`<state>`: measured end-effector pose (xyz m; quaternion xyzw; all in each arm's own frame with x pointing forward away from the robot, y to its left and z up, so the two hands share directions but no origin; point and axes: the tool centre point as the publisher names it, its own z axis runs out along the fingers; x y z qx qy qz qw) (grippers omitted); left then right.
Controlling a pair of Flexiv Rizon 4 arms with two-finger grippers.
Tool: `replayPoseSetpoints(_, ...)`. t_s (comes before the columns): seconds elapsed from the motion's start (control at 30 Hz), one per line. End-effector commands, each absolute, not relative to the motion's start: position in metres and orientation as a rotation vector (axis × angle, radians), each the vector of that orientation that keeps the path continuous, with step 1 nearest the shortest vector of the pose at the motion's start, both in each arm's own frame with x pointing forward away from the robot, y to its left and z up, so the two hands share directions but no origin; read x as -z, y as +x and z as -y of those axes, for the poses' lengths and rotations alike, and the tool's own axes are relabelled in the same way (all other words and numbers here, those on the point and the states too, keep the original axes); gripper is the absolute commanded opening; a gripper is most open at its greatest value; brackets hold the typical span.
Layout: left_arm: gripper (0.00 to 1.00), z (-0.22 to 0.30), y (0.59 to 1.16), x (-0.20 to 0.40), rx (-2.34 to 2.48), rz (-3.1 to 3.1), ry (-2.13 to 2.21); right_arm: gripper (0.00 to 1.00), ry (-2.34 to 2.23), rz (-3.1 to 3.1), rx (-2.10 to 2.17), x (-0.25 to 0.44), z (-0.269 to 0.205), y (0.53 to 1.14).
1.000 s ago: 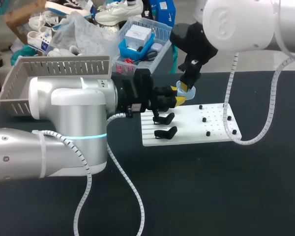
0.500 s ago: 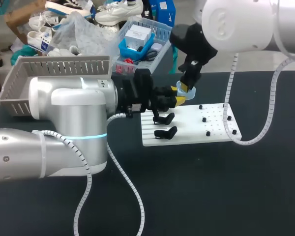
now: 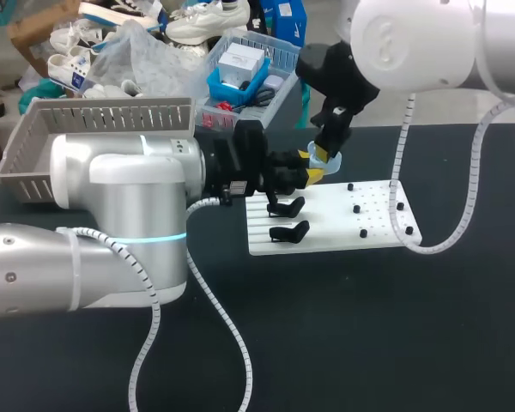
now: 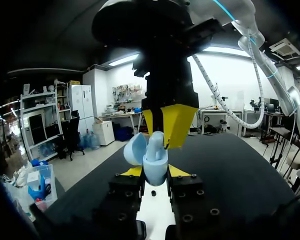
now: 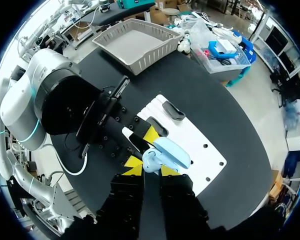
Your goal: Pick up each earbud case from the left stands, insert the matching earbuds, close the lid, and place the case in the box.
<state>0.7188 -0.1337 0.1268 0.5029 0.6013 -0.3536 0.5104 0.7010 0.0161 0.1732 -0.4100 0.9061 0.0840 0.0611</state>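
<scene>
My left gripper (image 4: pixel 155 172) pinches the blue case (image 4: pixel 155 162) from both sides. The lid (image 4: pixel 135 150) is open and tips off to one side of my grip. My right gripper (image 5: pixel 151 171) sits right above the case, and it pinches an earbud. Under both is the white board (image 5: pixel 202 155), with two black stands (image 3: pixel 289 230) near my left gripper. The box (image 5: pixel 132 42) is well apart, far to the left of my right gripper
</scene>
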Motion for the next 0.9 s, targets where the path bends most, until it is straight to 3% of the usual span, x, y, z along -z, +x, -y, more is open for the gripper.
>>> replayPoseSetpoints(0.03, 0.0, 0.134, 0.719, -0.126, 0.85, -1.445, 1.206, 0.05, -1.237, -2.746, -0.252, -0.174, -0.017, 0.702)
replayPoseSetpoints(0.1, 0.0, 0.134, 0.719, -0.126, 0.85, -1.445, 1.206, 0.12, -1.238, -2.747, -0.252, -0.174, -0.017, 0.702)
replayPoseSetpoints(0.27, 0.0, 0.134, 0.719, -0.126, 0.85, -1.445, 1.206, 0.13, -1.237, -2.747, -0.254, -0.175, -0.017, 0.702)
replayPoseSetpoints(0.4, 0.0, 0.134, 0.719, -0.126, 0.85, -1.445, 1.206, 0.25, -1.232, -2.749, -0.253, -0.175, -0.017, 0.701)
replayPoseSetpoints(0.5, 0.0, 0.134, 0.719, -0.126, 0.85, -1.445, 1.206, 0.28, -1.231, -2.75, -0.25, -0.175, -0.017, 0.701)
replayPoseSetpoints(0.9, 0.0, 0.134, 0.719, -0.126, 0.85, -1.445, 1.206, 0.27, -1.196, -2.719, -0.254, -0.192, -0.012, 0.702)
